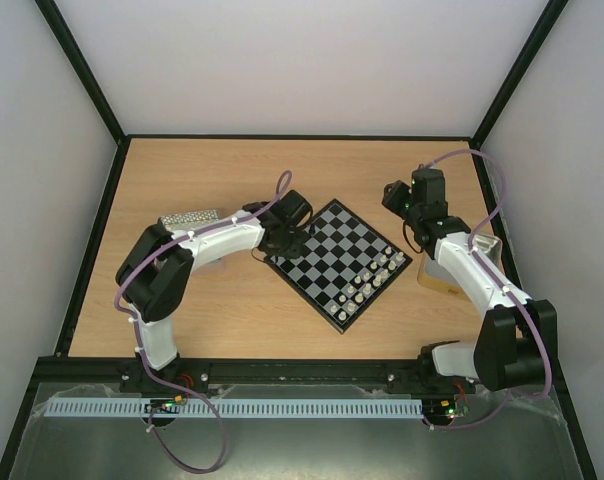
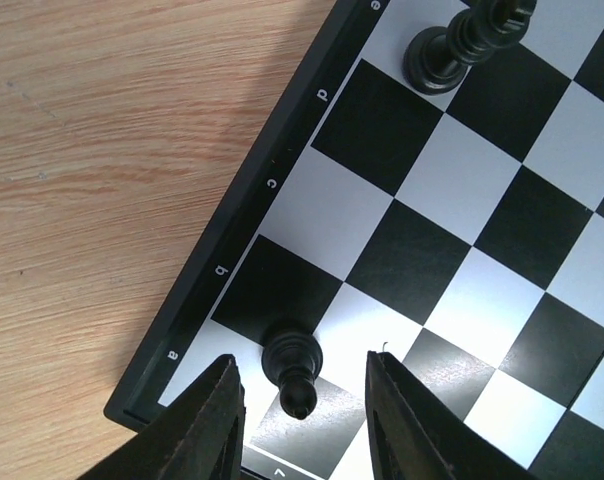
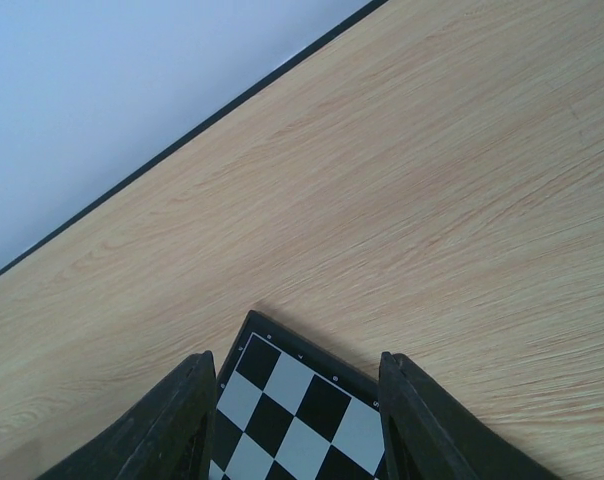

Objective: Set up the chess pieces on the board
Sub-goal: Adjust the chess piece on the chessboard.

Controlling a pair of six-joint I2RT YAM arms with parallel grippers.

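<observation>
Top external: board (image 1: pixel 327 245) holds white pieces (image 1: pixel 374 280); tray (image 1: pixel 192 216) contents unclear.

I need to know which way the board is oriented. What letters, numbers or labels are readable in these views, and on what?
"a": on the board rim, left wrist view
"b": same rim
"c": same rim
"d": same rim
"e": same rim, partly cut off at the top edge
"7": adjoining rim, at the bottom edge
Rim marks in the right wrist and top views: too small to read.
</observation>
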